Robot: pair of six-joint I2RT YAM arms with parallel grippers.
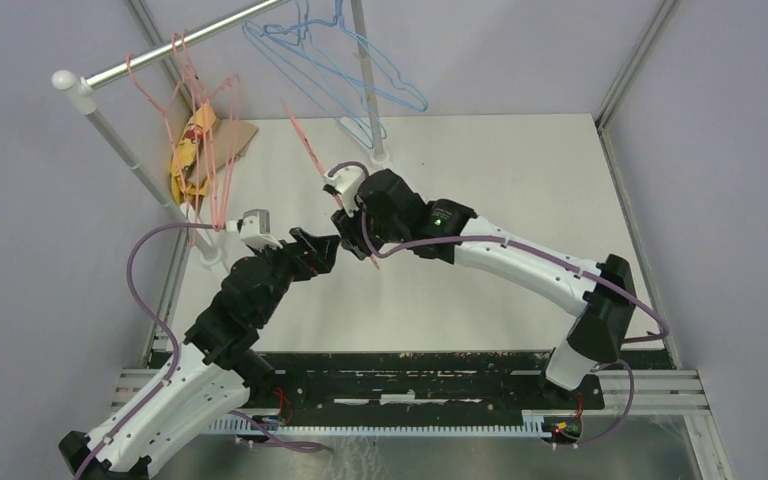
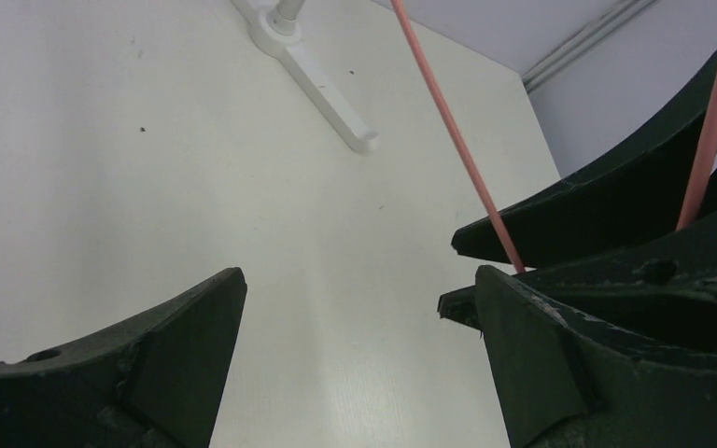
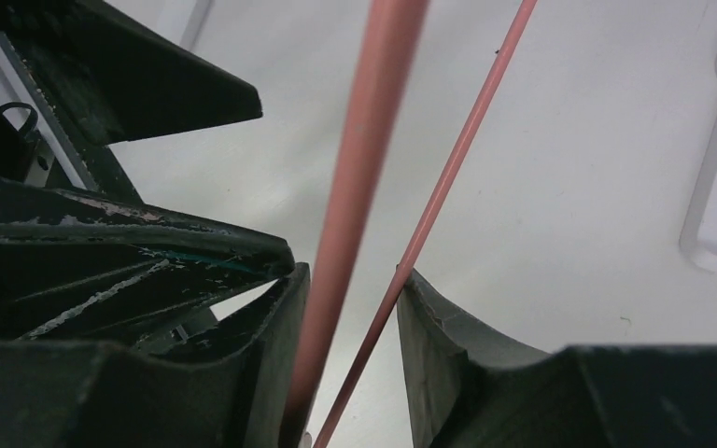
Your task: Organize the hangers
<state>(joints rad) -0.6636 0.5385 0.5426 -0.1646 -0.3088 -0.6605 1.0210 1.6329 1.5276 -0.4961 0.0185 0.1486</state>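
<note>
Shows left gripper (image 2: 359,273) spread wide and empty, right gripper (image 3: 352,271) clamped partway on pink hanger (image 3: 373,121); hanger outline cut off in both wrist views.

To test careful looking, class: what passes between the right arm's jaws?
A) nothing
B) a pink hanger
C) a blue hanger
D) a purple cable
B: the right wrist view shows the wires of the pink hanger running between the jaws of the right arm, while the blue hangers hang from the rail.
</note>
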